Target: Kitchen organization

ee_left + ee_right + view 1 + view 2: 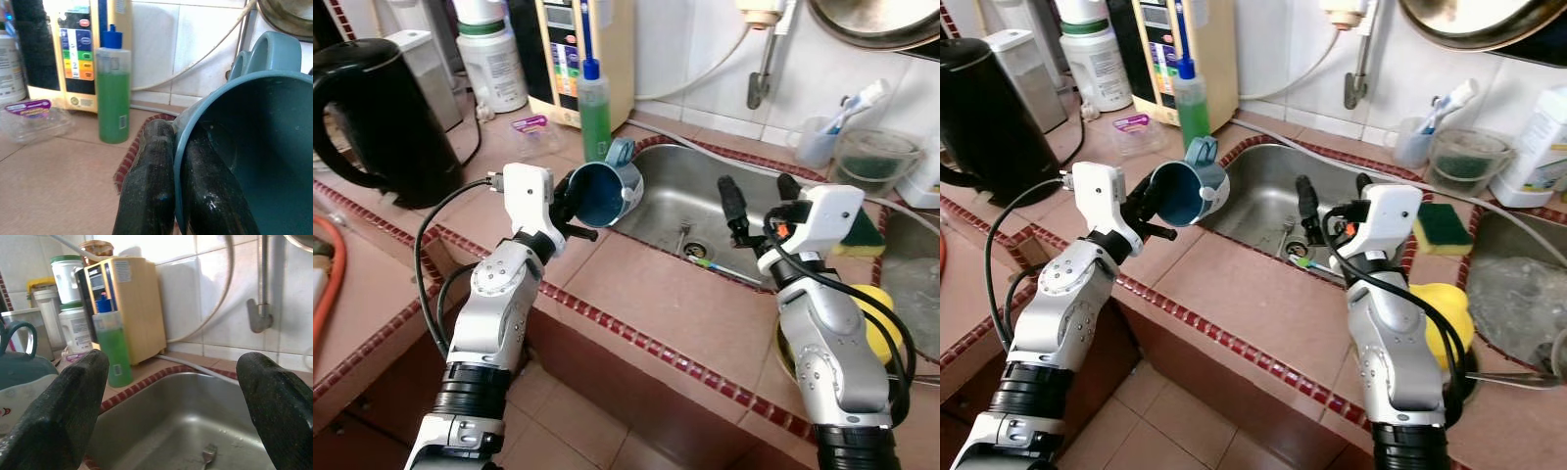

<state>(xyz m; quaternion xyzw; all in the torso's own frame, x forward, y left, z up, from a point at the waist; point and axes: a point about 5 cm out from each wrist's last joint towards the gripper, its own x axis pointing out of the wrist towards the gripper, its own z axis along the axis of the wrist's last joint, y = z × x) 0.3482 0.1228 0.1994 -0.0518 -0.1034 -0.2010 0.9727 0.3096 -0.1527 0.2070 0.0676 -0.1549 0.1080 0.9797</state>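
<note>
A blue mug (600,192) hangs tipped on its side over the left rim of the steel sink (700,211), mouth facing me. My left gripper (570,199) is shut on the mug's rim, one finger inside and one outside (146,191). My right gripper (756,204) stands open above the sink's right part, nothing between its fingers (63,406). A small utensil (209,454) and a toothbrush-like item (710,262) lie near the sink drain.
A green soap bottle (594,108), a black kettle (377,113), a white jar (491,59) and a clear plastic tub (533,127) stand on the tiled counter at left. A sponge (1445,227), yellow object (876,318) and clear containers (871,162) sit right of the sink.
</note>
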